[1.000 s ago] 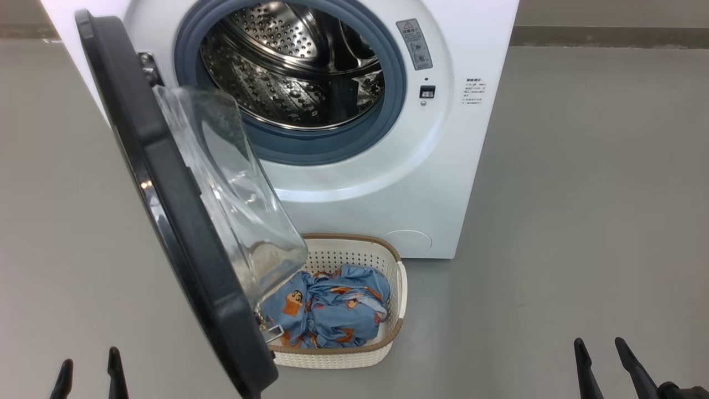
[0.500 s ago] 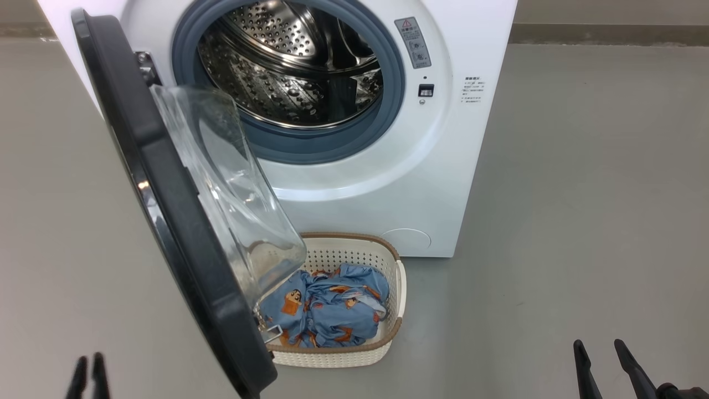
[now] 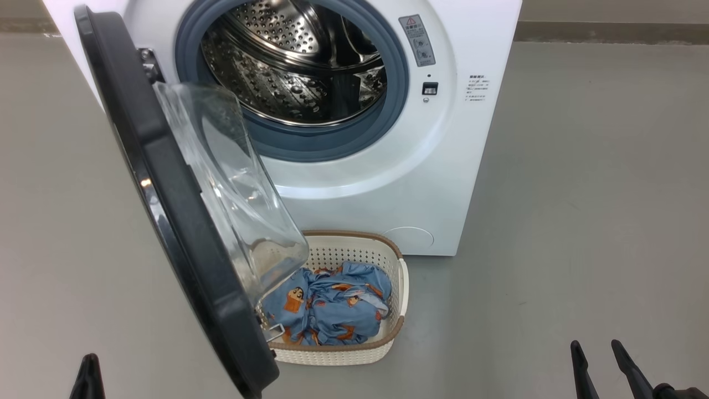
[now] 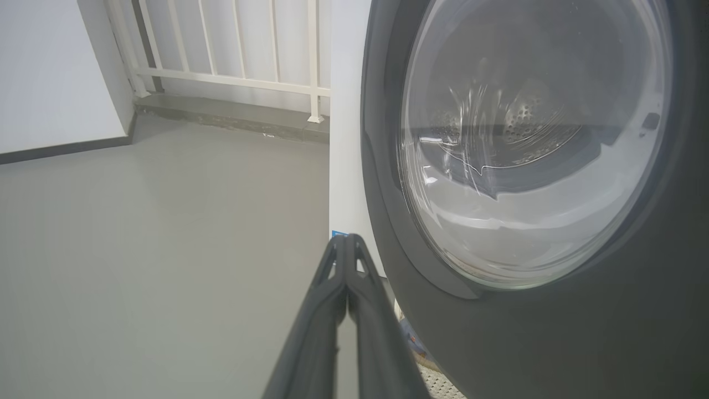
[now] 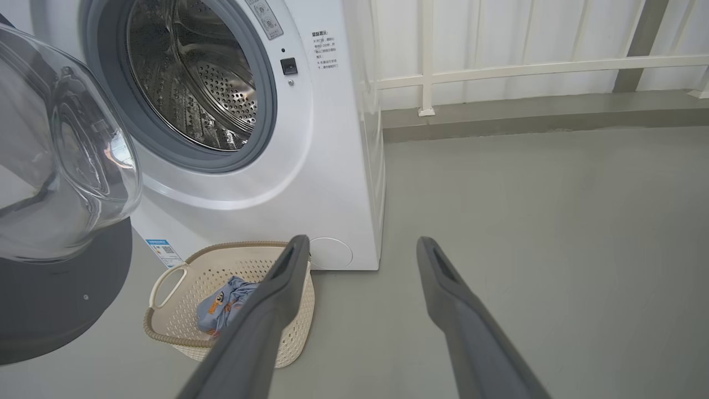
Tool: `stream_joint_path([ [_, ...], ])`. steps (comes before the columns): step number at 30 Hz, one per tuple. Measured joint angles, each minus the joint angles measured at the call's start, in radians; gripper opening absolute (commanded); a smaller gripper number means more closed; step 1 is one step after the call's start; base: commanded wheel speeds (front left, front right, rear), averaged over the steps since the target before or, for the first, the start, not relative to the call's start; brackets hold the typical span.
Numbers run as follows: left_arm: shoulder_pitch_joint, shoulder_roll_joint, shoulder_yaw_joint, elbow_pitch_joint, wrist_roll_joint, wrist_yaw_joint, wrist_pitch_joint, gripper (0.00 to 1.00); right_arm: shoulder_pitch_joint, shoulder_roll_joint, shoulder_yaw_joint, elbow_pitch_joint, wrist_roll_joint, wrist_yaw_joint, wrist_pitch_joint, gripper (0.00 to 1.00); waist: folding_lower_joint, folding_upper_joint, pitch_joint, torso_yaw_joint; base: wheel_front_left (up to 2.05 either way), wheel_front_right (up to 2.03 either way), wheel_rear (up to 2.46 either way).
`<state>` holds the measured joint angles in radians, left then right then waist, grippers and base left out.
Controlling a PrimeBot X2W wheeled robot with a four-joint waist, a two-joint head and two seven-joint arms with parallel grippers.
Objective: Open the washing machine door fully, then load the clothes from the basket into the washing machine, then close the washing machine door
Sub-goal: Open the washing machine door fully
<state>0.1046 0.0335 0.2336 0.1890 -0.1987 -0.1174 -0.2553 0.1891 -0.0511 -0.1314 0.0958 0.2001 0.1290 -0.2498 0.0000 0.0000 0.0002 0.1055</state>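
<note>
Left pincer [image 4: 346, 239]: I read both fingers pressed together along their length, gripping nothing; it sits low at my left, just beside the outer face of the washing machine door [image 4: 554, 332], and I cannot tell whether it touches it. Right pincer [image 5: 361, 244]: fingers spread wide, empty, held above the floor [image 5: 554, 221] at my right, well apart from the machine. The washing machine door stands swung open on its hinge at the left side of the opening, with its dark rim nearly edge-on in the head view and the clear glass bowl [image 3: 232, 183] bulging toward the washing machine [image 3: 388, 194]. The steel drum [image 3: 293, 66] and the blue-grey gasket [image 3: 332, 145] are exposed. The basket [image 3: 396, 331] rests on the floor just in front of the machine, below the opening; in the head view the door's lower edge overlaps its left end. The clothes [image 3: 327, 307] lie bunched inside the basket. A small blue label [image 5: 163, 252] is on the machine's lower front. A white railing [image 5: 498, 69] runs behind.
</note>
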Motion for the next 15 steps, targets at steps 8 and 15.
stream_joint_path([
  [8,-0.002,-0.001,0.016,-0.006,-0.011,0.014,0.000,0.00,0.000,0.000,0.000,0.000,0.000,0.000,0.000,1.00,0.0000,0.0000,0.001,0.005,0.00,0.00,0.00],
  [15,-0.052,-0.001,0.083,-0.203,-0.017,0.086,0.000,0.00,0.000,0.001,0.003,0.002,0.000,0.000,0.000,1.00,0.0000,0.0000,0.000,0.012,0.00,0.00,0.00],
])
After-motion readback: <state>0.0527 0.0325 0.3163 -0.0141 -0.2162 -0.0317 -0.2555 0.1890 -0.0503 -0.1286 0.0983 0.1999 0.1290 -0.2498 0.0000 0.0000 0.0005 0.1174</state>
